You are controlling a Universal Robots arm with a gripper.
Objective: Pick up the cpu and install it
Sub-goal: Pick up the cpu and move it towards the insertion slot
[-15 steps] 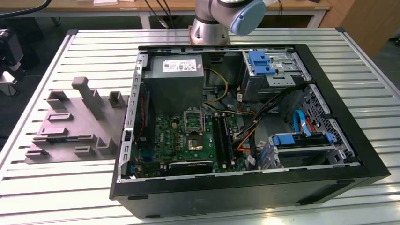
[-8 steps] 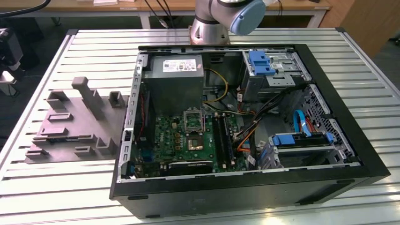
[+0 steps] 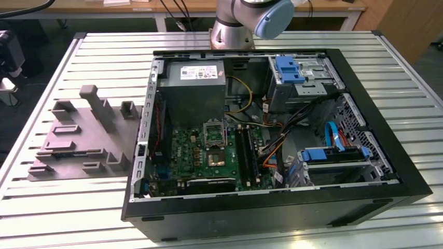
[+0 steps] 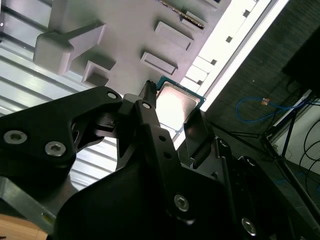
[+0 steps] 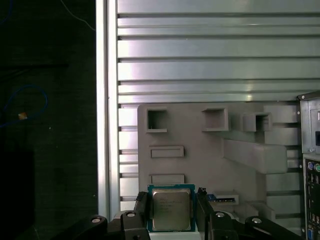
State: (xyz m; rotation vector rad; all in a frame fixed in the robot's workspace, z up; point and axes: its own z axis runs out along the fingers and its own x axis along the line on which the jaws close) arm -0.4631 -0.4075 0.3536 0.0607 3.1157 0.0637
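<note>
The cpu (image 5: 171, 210), a thin square chip with a pale silver top and green edge, sits between my gripper's (image 5: 171, 199) two black fingers, which press on its opposite sides. It hangs well above the grey moulded tray (image 5: 200, 160). In the second wrist view the cpu (image 4: 177, 97) shows bright between the fingertips of the gripper (image 4: 172, 112), over the same tray (image 4: 125, 30). In the exterior view the open computer case (image 3: 277, 140) lies on the table, with the metal-framed socket (image 3: 215, 133) on its green motherboard.
The grey tray (image 3: 76, 150) with upright blocks lies at the exterior view's left of the case. A grey power supply box (image 3: 197, 93), cables and blue-tabbed drive bays (image 3: 332, 155) crowd the case. The slatted table's edge (image 5: 102, 125) runs beside the tray, with dark floor beyond.
</note>
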